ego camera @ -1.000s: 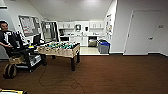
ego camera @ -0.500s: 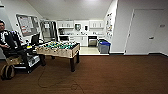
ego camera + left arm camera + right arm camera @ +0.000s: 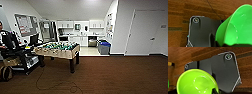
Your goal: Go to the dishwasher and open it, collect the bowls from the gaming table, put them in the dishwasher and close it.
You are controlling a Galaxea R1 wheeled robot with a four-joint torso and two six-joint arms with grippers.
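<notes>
A round lime-green plastic bowl sat close against each pincer, another at the right; their grip I couldn't tell.

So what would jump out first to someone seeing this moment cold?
Two bright green bowls, one large in the left wrist view, one in the right wrist view, each above brown carpet. In the head view, a table-football table stands left of centre on the carpet, a standing person at the far left edge, and a white kitchenette lies at the back.
</notes>
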